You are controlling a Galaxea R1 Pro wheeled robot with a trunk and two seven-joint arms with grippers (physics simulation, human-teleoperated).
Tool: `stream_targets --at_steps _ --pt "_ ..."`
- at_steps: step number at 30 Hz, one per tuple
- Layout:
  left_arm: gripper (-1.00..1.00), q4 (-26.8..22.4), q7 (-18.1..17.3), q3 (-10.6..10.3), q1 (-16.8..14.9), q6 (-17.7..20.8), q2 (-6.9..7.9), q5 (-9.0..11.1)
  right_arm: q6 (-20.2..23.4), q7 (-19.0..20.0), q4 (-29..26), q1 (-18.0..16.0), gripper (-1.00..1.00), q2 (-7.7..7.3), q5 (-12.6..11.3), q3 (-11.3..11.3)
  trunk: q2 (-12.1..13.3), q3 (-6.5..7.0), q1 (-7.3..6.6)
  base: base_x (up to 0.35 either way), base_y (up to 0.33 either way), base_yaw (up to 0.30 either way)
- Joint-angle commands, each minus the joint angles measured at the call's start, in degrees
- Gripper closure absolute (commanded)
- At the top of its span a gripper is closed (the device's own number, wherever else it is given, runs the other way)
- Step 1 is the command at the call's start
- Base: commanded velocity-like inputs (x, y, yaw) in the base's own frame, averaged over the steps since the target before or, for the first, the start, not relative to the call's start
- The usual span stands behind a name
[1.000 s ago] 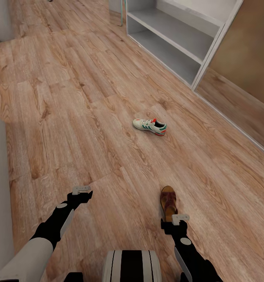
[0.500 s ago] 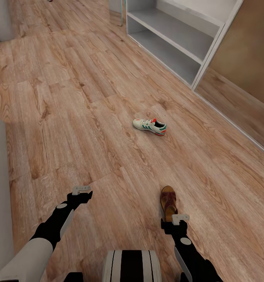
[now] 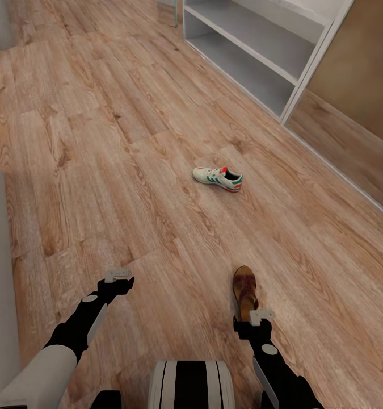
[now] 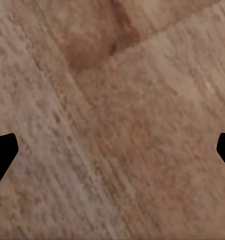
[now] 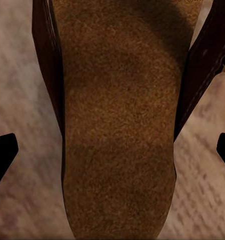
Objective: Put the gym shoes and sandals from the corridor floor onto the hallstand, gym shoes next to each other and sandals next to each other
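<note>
Right wrist view showed sandal (image 5: 117, 125) insole between wide-spread right claw (image 5: 112, 150) fingertips; head view hid its heel. Left claw (image 4: 112, 155) wide over floor (image 4: 117, 75).

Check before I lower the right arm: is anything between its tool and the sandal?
Nothing visible. The open right tool hangs just above the sandal, whose tan insole lies between its fingertips.

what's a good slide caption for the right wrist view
Open right gripper poised above a dark brown leather sandal lying on light-brown wood-plank floor.
</note>
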Motion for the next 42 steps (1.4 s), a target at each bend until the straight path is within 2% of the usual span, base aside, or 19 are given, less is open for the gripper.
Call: stream_targets --at_steps 1,19,27,42 --pt "-1.0 -0.11 -0.4 0.25 -0.01 0.38 -0.04 0.02 0.25 -0.41 -0.08 -0.01 -1.0 -0.03 -0.04 0.23 -0.01 -0.03 -0.01 0.0 0.0 0.0" --pt "-1.0 -0.11 -0.43 0.25 0.03 0.42 -0.05 0.08 0.27 -0.41 0.04 -0.01 -1.0 -0.03 -0.04 0.24 -0.01 -0.03 -0.01 0.0 0.0 0.0" --pt "-1.0 -0.11 -0.45 0.25 0.03 0.46 -0.05 0.07 0.25 -0.41 0.11 -0.01 -1.0 -0.03 -0.04 0.31 -0.12 -1.8 0.2 0.0 0.0 0.0" --pt "-1.0 -0.11 -0.43 0.25 0.04 0.46 0.03 0.03 0.25 -0.41 0.08 -0.01 -1.0 -0.03 -0.04 0.32 -0.12 -1.8 0.2 0.0 0.0 0.0"
